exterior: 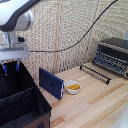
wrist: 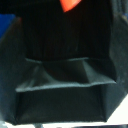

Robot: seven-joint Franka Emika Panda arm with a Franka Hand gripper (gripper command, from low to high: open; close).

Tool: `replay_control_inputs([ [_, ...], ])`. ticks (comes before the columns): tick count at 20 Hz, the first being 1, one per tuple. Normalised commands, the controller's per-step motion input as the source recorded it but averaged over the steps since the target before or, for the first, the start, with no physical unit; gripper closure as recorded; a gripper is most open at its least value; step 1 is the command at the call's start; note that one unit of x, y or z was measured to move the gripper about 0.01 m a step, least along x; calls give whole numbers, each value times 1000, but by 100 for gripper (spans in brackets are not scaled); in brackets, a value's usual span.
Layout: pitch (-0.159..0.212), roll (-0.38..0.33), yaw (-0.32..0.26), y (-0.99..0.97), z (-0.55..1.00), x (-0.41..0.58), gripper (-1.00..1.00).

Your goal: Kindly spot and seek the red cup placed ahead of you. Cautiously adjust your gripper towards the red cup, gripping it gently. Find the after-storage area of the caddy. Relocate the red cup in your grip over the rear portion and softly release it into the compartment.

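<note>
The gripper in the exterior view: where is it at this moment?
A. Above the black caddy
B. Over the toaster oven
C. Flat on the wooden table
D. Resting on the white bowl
A: the gripper hangs over the black caddy at the exterior view's left, far from the white bowl and the toaster oven.

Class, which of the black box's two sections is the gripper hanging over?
The far section, behind the divider; the gripper hangs above it, not the near section.
</note>
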Motion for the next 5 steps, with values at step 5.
replay_control_inputs([
  [5, -66, 6, 312, -287, 227, 90, -100],
])
